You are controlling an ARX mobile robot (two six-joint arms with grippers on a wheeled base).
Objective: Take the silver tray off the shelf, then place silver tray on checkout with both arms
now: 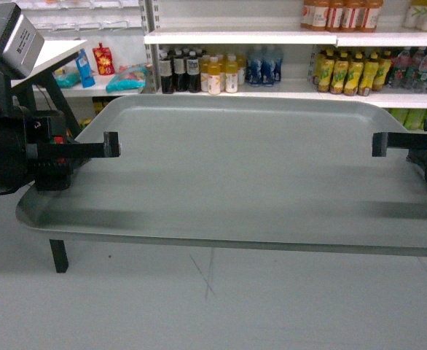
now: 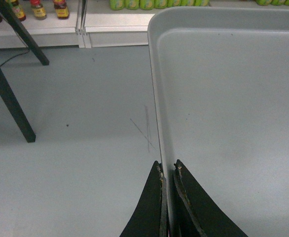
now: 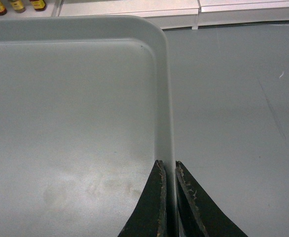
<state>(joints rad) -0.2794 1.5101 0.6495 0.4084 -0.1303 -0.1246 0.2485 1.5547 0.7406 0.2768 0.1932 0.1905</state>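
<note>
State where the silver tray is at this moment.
The silver tray fills the middle of the head view, held above the grey floor, its left rim pinched by the left hand and its right rim by the right hand.

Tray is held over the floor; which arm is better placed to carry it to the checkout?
Neither alone: left claw and right claw each pinch an opposite rim of the tray, so both must move together.
</note>
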